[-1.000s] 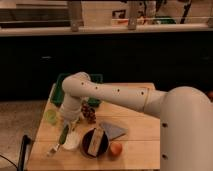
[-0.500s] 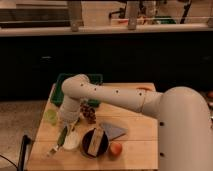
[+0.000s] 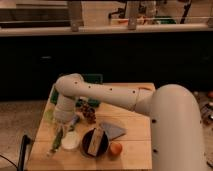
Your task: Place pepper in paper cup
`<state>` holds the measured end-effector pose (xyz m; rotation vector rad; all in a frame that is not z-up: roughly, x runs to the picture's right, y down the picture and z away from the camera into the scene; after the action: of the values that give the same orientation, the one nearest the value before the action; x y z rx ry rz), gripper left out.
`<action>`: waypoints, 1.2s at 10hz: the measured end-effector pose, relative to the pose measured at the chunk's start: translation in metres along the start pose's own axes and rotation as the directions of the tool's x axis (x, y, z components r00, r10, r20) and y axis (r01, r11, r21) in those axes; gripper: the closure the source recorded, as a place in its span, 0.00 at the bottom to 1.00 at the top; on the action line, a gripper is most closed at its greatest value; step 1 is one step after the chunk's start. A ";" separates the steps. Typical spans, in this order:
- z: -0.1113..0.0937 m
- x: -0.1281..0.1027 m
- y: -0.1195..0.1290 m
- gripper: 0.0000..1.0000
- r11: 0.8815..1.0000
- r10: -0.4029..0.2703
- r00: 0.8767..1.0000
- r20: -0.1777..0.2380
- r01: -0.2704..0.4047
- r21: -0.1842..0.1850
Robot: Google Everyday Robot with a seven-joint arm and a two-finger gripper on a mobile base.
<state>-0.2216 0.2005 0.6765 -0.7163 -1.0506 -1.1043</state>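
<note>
gripper (image 3: 63, 129) by table (image 3: 135, 150) front-left corner | jaws clamped on pepper (image 3: 55, 143) | risk — long pepper catches rim, tips paper cup (image 3: 70, 142)

The pincer (image 3: 61, 131), just above and left of the paper cup (image 3: 70, 141), cannot be told apart from the upper end of the pepper (image 3: 54, 144), so contact between them cannot be judged. Behind the paper cup, a green tray (image 3: 93, 78) is mostly covered by the arm (image 3: 110, 97). Right of the paper cup, the item (image 3: 96, 138) laid across the dark bowl (image 3: 86, 148) cannot be identified, and the robot's body (image 3: 175, 130) is cut by the frame's edge.
</note>
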 end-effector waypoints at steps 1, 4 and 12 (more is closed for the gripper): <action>0.001 -0.005 -0.001 1.00 1.000 0.012 1.000 0.016 -0.012 -0.007; 0.004 -0.016 0.000 1.00 0.998 0.064 0.996 0.064 -0.063 -0.017; 0.008 -0.036 0.008 1.00 0.989 0.138 0.975 0.172 -0.145 0.023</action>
<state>-0.2194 0.2232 0.6465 -0.8547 -1.1420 -0.9118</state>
